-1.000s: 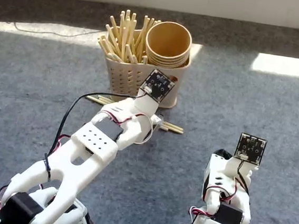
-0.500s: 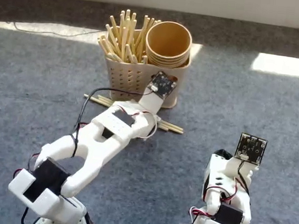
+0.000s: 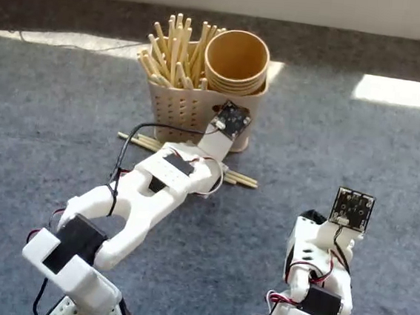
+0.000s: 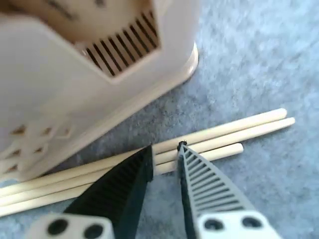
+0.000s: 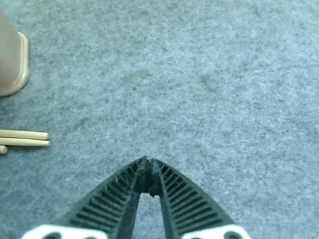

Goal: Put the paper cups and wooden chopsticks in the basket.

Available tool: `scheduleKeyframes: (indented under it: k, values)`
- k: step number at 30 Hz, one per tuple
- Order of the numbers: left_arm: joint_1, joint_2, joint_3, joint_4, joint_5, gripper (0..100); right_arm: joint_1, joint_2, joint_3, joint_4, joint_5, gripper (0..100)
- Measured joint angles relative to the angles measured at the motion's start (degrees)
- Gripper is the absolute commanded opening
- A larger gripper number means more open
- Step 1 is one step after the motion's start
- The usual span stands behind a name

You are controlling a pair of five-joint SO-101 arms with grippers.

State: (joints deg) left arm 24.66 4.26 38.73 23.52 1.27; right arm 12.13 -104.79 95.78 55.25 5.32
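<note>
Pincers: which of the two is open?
The left pincer, jaws parted over the pale wooden chopsticks lying on the grey carpet; the right pincer is shut, tips together.

Grey carpet (image 3: 388,167) bears the basket (image 3: 181,111) and loose chopsticks (image 3: 242,179).

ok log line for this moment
left gripper open over loose chopsticks beside basket | right gripper shut above carpet | paper cups in basket

The basket (image 3: 192,111) is smooth, faintly glossy cream plastic. The chopsticks (image 4: 224,132) are pale, matt wood and the cups (image 3: 236,59) matt brown paper. Rough grey cloth covers the worktop (image 3: 344,155). The fingers (image 4: 127,184) are ribbed matt plastic.
</note>
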Motion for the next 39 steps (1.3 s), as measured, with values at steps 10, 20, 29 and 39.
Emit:
scheduleKeyframes:
  k: [10,20,29,39]
  values:
    - [0.0,1.1,-1.0,2.2,0.0,2,0.0,0.0,0.0,0.0,0.0,0.5]
    - [0.1,-5.2,-2.5,24.2,0.0,1,0.0,0.0,0.0,0.0,0.0,0.5]
    - [0.6,-17.3,-2.0,25.2,0.0,1,0.0,0.0,0.0,0.0,0.0,0.5]
    - [6.8,-17.7,14.2,-8.8,0.0,1,0.0,0.0,0.0,0.0,0.0,0.5]
